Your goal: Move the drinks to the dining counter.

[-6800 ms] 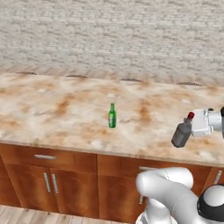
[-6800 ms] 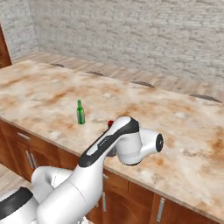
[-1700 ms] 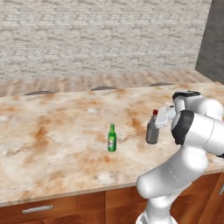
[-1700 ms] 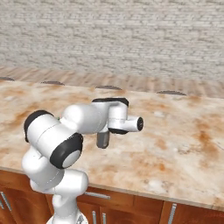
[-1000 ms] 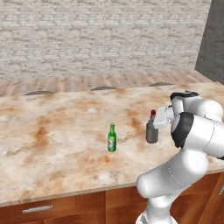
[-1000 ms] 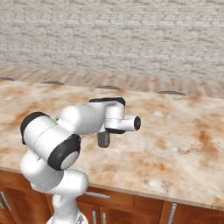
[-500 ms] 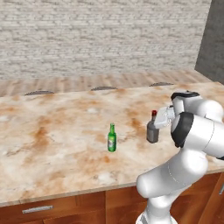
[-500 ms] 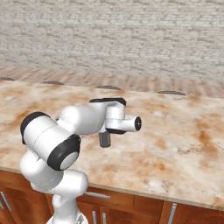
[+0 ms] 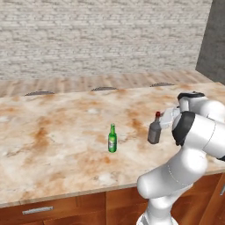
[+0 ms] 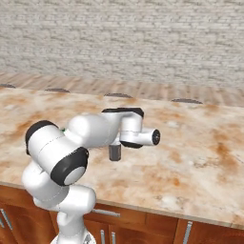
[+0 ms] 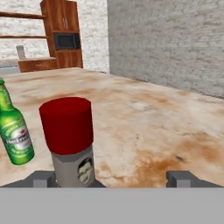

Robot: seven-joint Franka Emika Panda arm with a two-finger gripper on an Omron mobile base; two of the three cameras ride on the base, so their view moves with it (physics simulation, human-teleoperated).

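Now the hand (image 11: 112, 178) gapes wide, gripping nothing, around the upright grey bottle (image 9: 154, 131) on the dining counter (image 9: 52, 145).

Grey bottle (image 9: 154, 132) upright on dining counter (image 9: 57, 145) — green bottle (image 9: 112, 139) well left of it

You see dining counter (image 9: 52, 145): beige, rust-orange marbling. Cabinets (image 9: 66, 211) below: brown wood, silver bar handles. Slim bottle (image 9: 112, 139): green (label white with red mark, per hand view). Squat bottle (image 9: 154, 132): dark grey, red cap. Back wall (image 9: 101, 39): pale grey-beige brick. Far shelving (image 11: 61, 35): reddish-brown wood.
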